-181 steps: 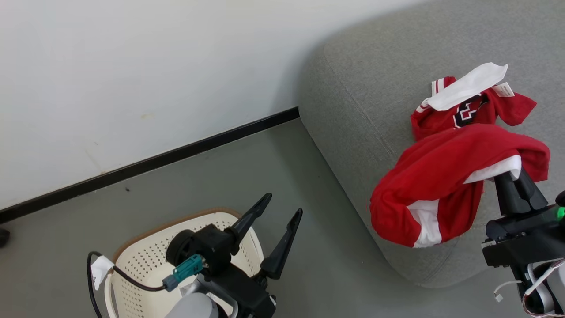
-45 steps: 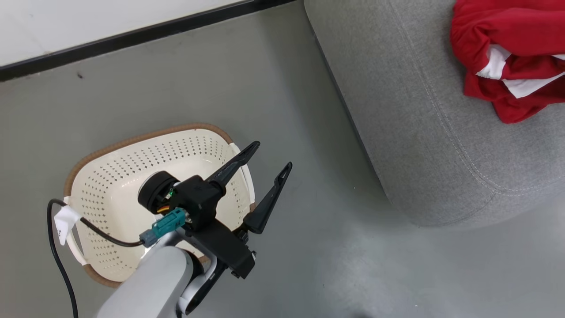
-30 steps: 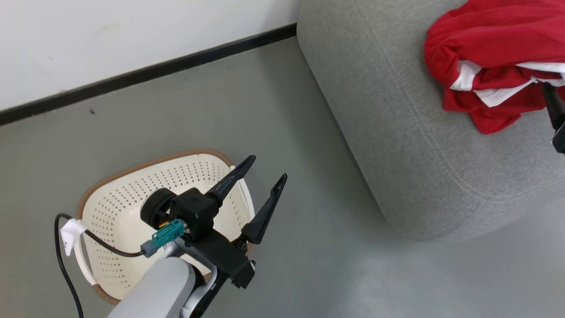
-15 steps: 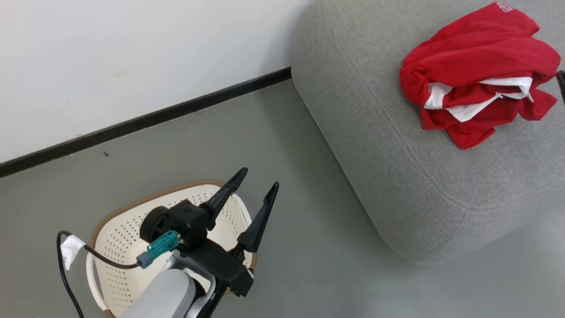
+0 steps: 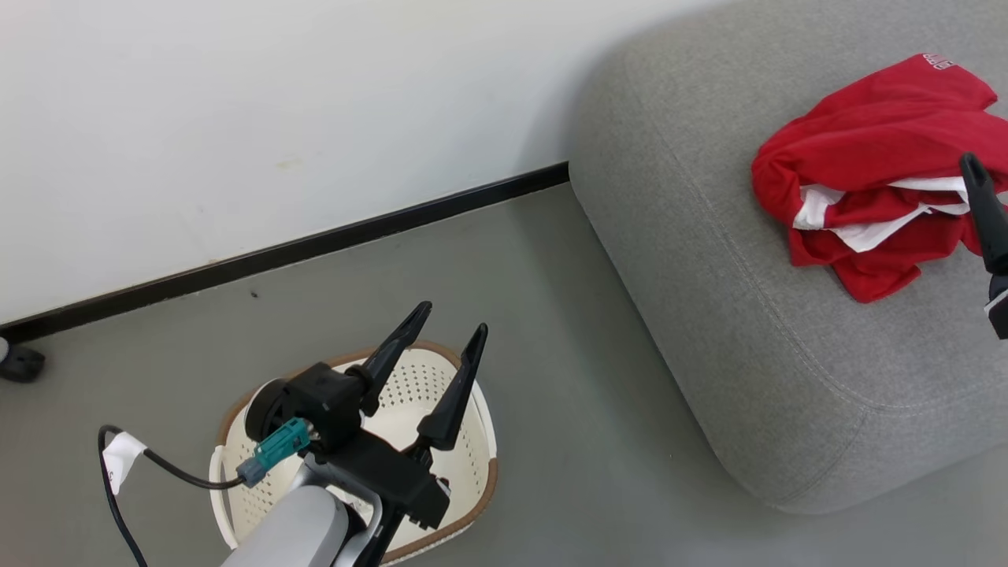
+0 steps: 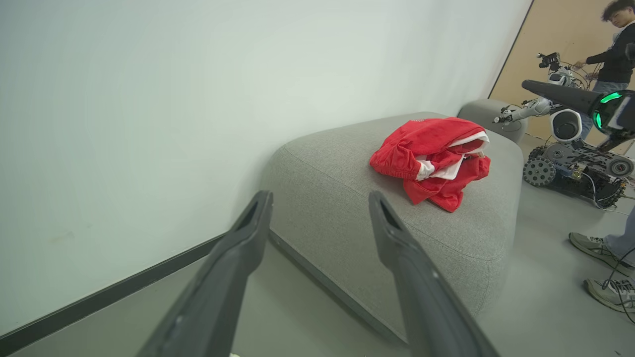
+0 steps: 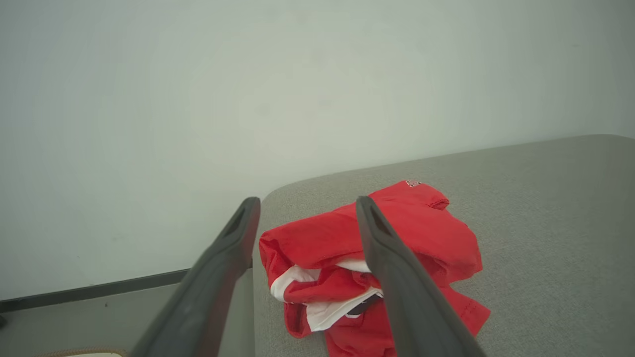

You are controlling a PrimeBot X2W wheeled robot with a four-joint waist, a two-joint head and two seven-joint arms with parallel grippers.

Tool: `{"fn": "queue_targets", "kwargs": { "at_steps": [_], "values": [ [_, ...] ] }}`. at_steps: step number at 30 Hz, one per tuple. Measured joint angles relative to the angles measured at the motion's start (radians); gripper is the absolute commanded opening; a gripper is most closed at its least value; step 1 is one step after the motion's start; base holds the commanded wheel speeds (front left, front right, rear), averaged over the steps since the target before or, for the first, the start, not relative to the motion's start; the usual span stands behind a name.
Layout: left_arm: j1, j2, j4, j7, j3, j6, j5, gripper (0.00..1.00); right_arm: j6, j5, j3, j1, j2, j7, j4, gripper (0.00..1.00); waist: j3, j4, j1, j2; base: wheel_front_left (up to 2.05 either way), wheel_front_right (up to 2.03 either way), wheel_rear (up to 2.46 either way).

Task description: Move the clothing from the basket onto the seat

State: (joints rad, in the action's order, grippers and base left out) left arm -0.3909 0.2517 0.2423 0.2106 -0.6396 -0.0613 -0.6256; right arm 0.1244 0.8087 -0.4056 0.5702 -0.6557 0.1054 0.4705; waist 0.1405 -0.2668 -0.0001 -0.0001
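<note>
Our left gripper hangs open and empty over the basket. Our right gripper gapes empty near the clothes lying on the seat.

Basket and clothing partly showing
In the head view the left gripper and its arm are covering much of the basket; the clothing and seat are running off the right edge.

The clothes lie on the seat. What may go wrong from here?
1. The open right gripper is close to the clothing; withdrawing, a finger might snag the cloth and drag it across the seat.
2. The open left gripper hangs over the basket; lowering it might knock the basket.
</note>
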Motion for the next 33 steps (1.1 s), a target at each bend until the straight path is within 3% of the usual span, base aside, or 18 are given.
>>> {"fn": "queue_targets", "kwargs": {
  "at_steps": [5,11,24,33],
  "values": [
    [0.015,0.000,0.003,0.004,0.017,0.021,-0.002,1.00,-0.014,-0.010,0.004,-0.053,0.000,0.053,-0.081,1.00,-0.012,0.032,0.0000,0.0000,0.00,0.00,0.00],
    [0.015,-0.012,0.027,0.012,0.025,0.023,-0.008,1.00,-0.066,-0.041,0.013,-0.128,0.004,0.114,-0.167,1.00,-0.029,0.082,0.0000,0.0000,0.00,0.00,0.00],
    [0.074,-0.005,0.063,0.022,0.079,0.058,-0.041,1.00,-0.165,-0.054,0.040,-0.317,0.047,0.135,-0.306,1.00,-0.078,0.198,0.0000,0.0002,0.00,0.00,0.00],
    [0.125,0.015,0.075,0.029,0.118,0.095,-0.043,1.00,-0.188,-0.105,0.030,-0.393,0.091,0.143,-0.366,1.00,-0.108,0.266,0.0001,0.0001,0.00,0.00,0.00]
  ]
}}
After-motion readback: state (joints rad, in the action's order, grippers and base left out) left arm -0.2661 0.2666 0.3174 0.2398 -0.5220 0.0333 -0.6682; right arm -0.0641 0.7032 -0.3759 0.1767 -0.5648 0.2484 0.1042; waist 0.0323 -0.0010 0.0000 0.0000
